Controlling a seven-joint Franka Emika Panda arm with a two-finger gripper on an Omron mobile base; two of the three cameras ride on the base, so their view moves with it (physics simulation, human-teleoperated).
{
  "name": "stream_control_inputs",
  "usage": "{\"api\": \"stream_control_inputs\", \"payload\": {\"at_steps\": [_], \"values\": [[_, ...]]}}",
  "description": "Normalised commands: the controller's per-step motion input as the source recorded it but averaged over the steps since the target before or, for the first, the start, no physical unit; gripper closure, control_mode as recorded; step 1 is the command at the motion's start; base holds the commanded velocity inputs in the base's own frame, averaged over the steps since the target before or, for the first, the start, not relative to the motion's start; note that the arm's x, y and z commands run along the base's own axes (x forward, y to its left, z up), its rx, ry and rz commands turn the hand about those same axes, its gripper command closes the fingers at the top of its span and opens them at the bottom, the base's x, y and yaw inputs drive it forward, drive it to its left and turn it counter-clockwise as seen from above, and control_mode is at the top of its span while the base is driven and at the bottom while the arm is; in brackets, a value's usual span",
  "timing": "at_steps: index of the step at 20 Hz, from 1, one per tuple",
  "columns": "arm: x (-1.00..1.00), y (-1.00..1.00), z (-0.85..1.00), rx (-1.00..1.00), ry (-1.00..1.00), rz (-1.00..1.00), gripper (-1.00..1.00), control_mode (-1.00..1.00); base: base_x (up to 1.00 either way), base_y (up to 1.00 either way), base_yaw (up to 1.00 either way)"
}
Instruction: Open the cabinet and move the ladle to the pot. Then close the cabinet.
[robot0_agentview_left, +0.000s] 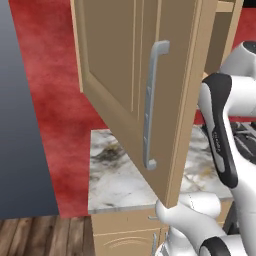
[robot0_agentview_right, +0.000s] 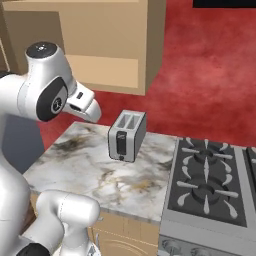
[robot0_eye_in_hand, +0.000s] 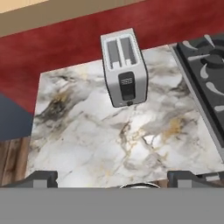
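The tan cabinet door (robot0_agentview_left: 120, 60) stands swung open towards me, its long silver bar handle (robot0_agentview_left: 151, 105) facing left. In the right base view the cabinet body (robot0_agentview_right: 100, 35) hangs above the counter. My gripper (robot0_eye_in_hand: 114, 178) is open, with its two dark fingertips (robot0_eye_in_hand: 41, 178) far apart and nothing between them. It hovers over the marble counter (robot0_eye_in_hand: 109, 140) and looks down on it. The pot and the ladle are out of view.
A silver two-slot toaster (robot0_agentview_right: 127, 135) stands upright near the back of the counter. A black stove (robot0_agentview_right: 210, 182) with grates adjoins the counter on the right. Tan drawer fronts (robot0_agentview_left: 125, 235) run below the counter edge. A dark grey block (robot0_agentview_left: 20, 125) stands to the left.
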Motion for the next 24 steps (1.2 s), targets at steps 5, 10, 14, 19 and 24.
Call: {"api": "stream_control_inputs", "payload": {"at_steps": [5, 10, 14, 19, 24], "values": [[-0.95, 0.00, 0.45, 0.00, -0.23, 0.00, -1.00, -1.00, 0.00, 0.00, 0.00], [-0.76, 0.07, 0.31, -0.03, -0.29, 0.00, -1.00, -1.00, 0.00, 0.00, 0.00], [-0.20, 0.31, -0.20, -0.11, -0.36, 0.00, -1.00, -1.00, 0.00, 0.00, 0.00], [0.00, 0.05, -0.24, -0.09, -0.32, -0.01, -1.00, -1.00, 0.00, 0.00, 0.00], [0.24, 0.00, -0.33, -0.07, -0.23, 0.00, -1.00, -1.00, 0.00, 0.00, 0.00]]}}
